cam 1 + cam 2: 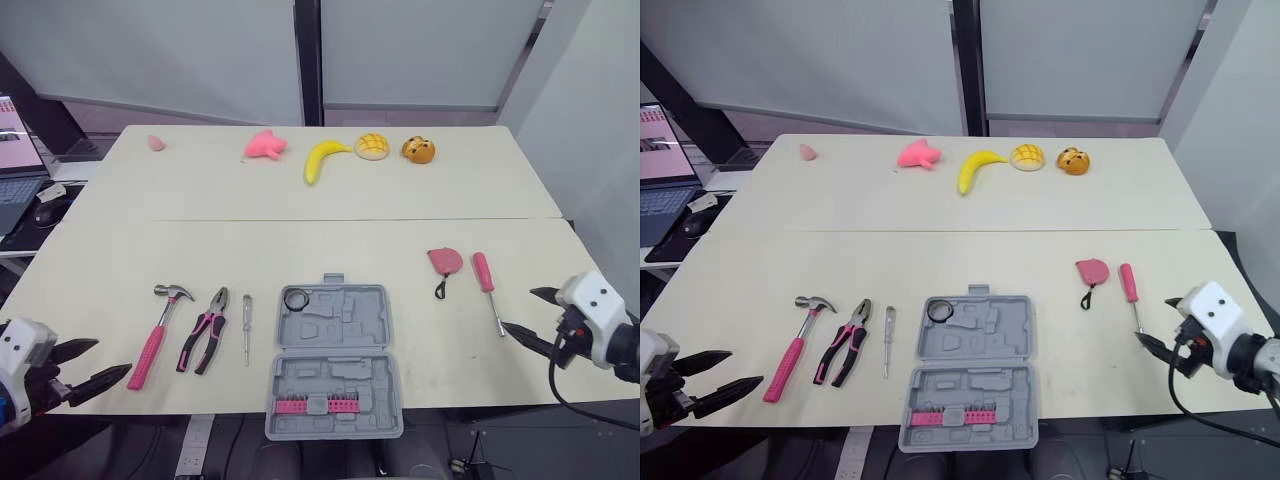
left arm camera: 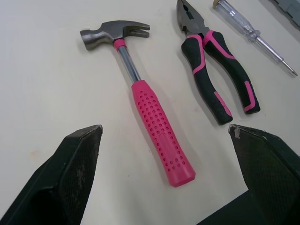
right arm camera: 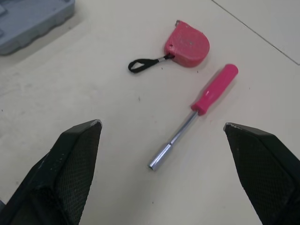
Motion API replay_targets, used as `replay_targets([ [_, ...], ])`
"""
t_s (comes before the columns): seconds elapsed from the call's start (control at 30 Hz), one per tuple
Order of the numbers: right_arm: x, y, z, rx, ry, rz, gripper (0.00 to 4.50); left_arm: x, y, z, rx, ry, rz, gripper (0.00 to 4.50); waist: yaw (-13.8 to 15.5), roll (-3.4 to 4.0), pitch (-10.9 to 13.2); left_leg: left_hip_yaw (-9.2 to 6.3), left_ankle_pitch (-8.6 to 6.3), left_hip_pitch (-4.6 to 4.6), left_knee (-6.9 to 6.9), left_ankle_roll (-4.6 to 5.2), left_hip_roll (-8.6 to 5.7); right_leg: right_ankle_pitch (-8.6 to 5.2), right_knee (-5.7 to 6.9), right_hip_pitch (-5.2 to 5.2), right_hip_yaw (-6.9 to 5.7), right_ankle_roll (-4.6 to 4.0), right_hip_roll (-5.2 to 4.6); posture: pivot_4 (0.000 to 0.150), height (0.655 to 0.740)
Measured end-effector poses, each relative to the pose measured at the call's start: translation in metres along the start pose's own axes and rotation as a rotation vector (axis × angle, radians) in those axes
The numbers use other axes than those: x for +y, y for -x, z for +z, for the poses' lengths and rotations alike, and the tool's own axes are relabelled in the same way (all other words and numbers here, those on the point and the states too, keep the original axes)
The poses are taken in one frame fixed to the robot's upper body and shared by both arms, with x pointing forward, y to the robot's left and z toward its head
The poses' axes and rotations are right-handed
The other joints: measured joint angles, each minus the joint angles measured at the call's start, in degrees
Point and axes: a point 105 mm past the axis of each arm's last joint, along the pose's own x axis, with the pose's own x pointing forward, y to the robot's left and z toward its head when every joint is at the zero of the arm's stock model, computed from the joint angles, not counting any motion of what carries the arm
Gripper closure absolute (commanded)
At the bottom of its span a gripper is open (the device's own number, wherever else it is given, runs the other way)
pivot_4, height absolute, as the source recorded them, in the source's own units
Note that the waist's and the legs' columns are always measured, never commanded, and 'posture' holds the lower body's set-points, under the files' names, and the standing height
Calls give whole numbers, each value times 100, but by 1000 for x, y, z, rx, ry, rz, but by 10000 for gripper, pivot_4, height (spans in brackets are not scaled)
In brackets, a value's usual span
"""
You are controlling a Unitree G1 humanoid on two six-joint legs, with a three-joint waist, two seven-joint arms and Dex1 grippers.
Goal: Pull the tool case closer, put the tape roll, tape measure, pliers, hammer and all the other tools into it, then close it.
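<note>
banana lies well behind tool case.

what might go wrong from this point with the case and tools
The tool case already sits at the near edge of the table, so pulling it closer may tip it off. The thin tester screwdriver lies flat close beside the pliers; the open left gripper may knock one while pinching the other.
</note>
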Motion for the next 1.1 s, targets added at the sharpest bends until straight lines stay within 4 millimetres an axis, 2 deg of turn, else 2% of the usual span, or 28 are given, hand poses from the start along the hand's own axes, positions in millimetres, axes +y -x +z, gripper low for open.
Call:
replay_targets([
  [0.2,-8,5,-19,35,-13,-10,296,0,3,-6,13,17,18,0,15,-4,-3,0,0,-1,0,0,0,1,-1,1,0,-1,0,1500,7255],
  [0.4,-13,7,-23,41,-13,-20,296,0,2,-4,8,11,21,0,15,-4,-3,0,0,0,0,0,0,1,-1,1,0,-1,0,1500,7255],
  [0.7,-15,3,-13,32,10,-29,296,2,4,-4,7,12,36,0,15,-4,-3,0,0,0,0,0,0,2,-1,1,0,-2,0,1500,7255],
  [0.87,-13,-1,1,-7,8,-33,296,3,5,-2,-3,9,42,0,19,-4,-3,-1,0,-1,0,0,0,5,-1,1,0,-8,0,1500,7255],
  [1.1,-9,-1,2,-3,-9,-31,296,-1,3,3,-18,-6,24,0,21,-5,-4,0,0,-1,0,0,0,13,-1,1,0,-22,0,1500,7255],
])
